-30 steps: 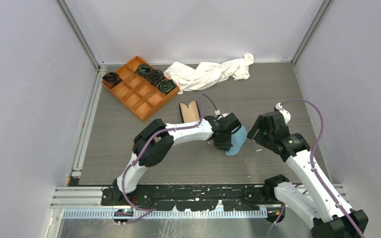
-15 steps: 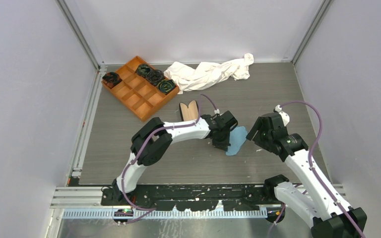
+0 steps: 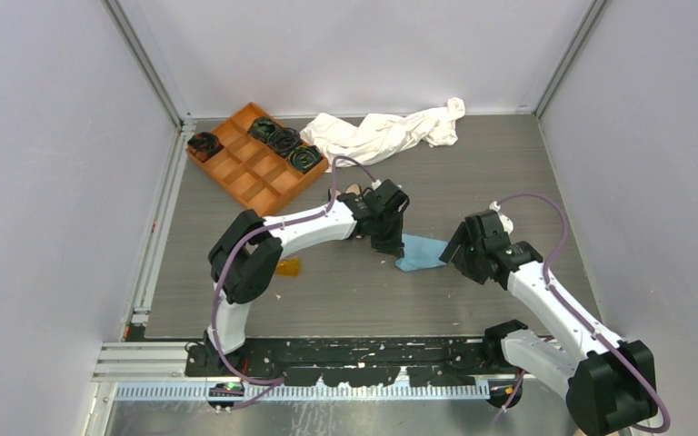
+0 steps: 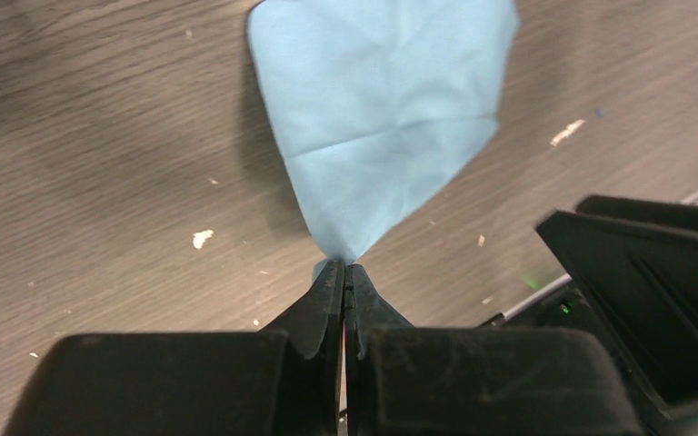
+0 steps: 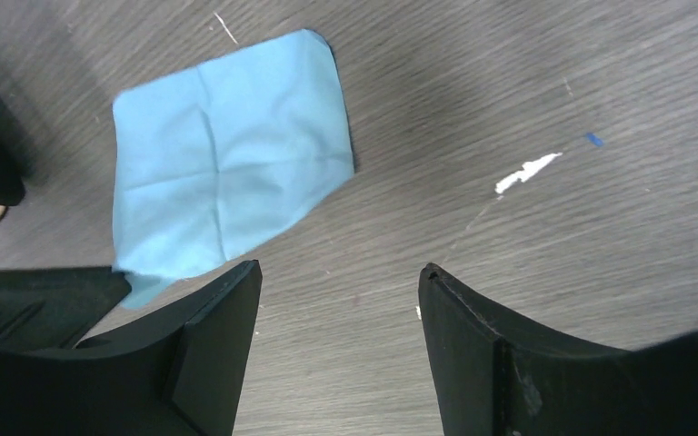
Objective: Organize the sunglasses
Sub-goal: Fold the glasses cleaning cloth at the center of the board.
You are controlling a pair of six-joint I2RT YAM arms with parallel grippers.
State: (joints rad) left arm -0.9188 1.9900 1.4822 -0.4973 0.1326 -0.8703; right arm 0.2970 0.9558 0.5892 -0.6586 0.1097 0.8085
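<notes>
The sunglasses (image 3: 287, 266), small and amber, lie flat on the bench (image 3: 345, 300) well to the left of the blue cloth (image 4: 377, 109). They are just beside the left arm's elbow, and neither hand touches them.

The left hand (image 4: 344, 272) is fully closed, its two fingers pinching one corner of the blue cloth. The rest of the cloth spreads out on the bench, creased across its middle. The right hand (image 5: 341, 272) hangs just right of the cloth with its fingers wide apart and nothing between them, only bare bench below.

Behind the cloth, close to the left wrist, a black case (image 3: 353, 192) with a beige lining shows only in part, the arm covering most of it. Farther back and left of the cloth stands an orange divided tray (image 3: 236, 168) with dark coiled things in several compartments. A crumpled white cloth (image 3: 386, 134) lies behind the blue one, along the back edge of the bench.
</notes>
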